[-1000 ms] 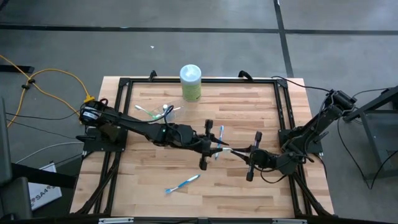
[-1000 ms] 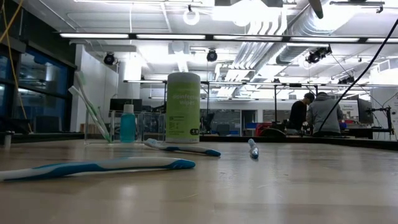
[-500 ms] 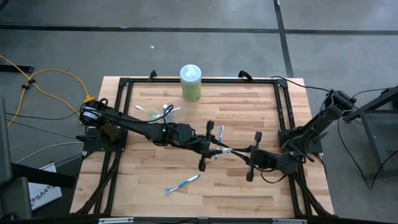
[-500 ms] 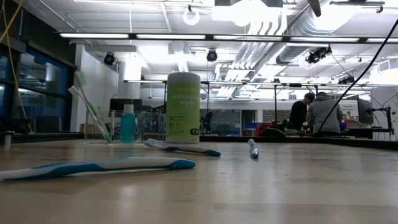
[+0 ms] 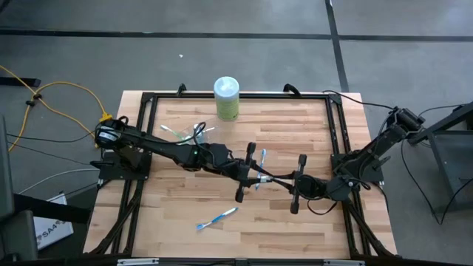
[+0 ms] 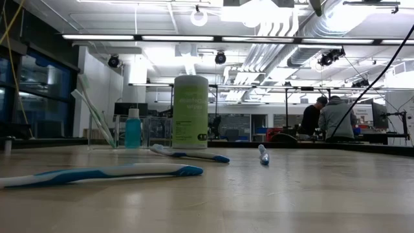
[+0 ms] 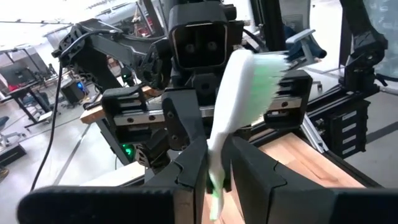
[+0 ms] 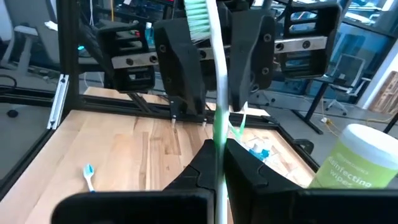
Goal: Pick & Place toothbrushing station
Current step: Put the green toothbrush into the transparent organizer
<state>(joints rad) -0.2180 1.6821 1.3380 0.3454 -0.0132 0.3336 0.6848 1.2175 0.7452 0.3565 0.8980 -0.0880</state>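
A white toothbrush with green bristles (image 7: 244,81) stands nearly upright over the table's middle, head up, between my two grippers, which face each other. My left gripper (image 5: 260,176) is part open around it and my right gripper (image 5: 280,179) is shut on it. The clear cup (image 5: 199,134) stands on the table at the far left with toothbrushes leaning in it. Two blue-and-white toothbrushes lie flat on the wood, one (image 5: 261,158) beside the grippers, one (image 5: 216,217) nearer the front edge. My left gripper has the toothbrush's handle (image 7: 216,163) between its two fingers, level, coming from the table's left. The fingers lie across the handle. The brush rises from them clear of the table, its head tilted toward the left arm. My right gripper pinches the lower handle (image 8: 219,138) between its two fingers, level, coming from the table's right and across the handle. The brush stands up out of the hold, passing between the left gripper's fingers (image 8: 185,81), clear of the table.
A tall green canister (image 5: 227,98) stands at the table's far edge, right of the cup. A black frame rail (image 5: 145,140) runs round the tabletop. Bare wood lies at the near left and near right. People stand far off in the room (image 6: 330,116).
My left gripper has turned a little at its wrist without leaving its place. The toothbrush stays held in my right gripper above the table's middle.
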